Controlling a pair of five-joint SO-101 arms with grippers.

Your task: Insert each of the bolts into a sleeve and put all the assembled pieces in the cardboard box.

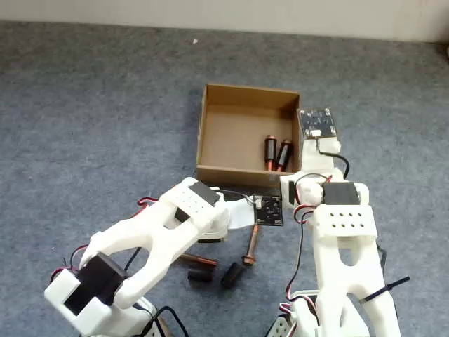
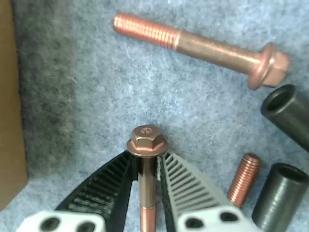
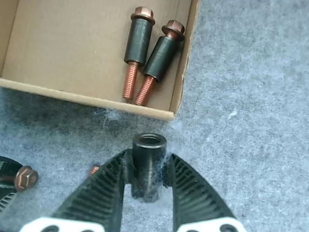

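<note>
Landmark: an open brown cardboard box [image 1: 231, 174] on the grey carpet-like table surface [image 1: 98, 105]. Inside the box, close to its right wall, two assembled pieces lie side by side and touching: one copper bolt through a black sleeve [image 3: 137, 43], and a second like it [image 3: 161, 55]. Their heads point at the back wall and their threaded ends at the front wall. The left gripper [image 2: 147, 157] sits just outside the box's front wall, clamped on the shaft of a copper-coloured hex-flange bolt [image 2: 147, 141]. The bolt's head pokes out just past the fingertips and the shaft runs back between the ribbed fingers [image 2: 186, 181]. The right gripper [image 3: 148, 159] sits just outside the box's front right corner, closed around a short black cylindrical sleeve [image 3: 148, 145]. The sleeve's open bore stands clear of the fingertips, on the box side. Farther out from the front wall, a loose copper bolt [image 1: 251, 246] lies flat on the carpet. Beyond it are a loose black sleeve [image 1: 232, 274] and another black sleeve [image 1: 200, 275], near each other but apart. A further copper bolt [image 1: 200, 260] lies beside them, partly under the left arm [image 1: 154, 239].
</note>
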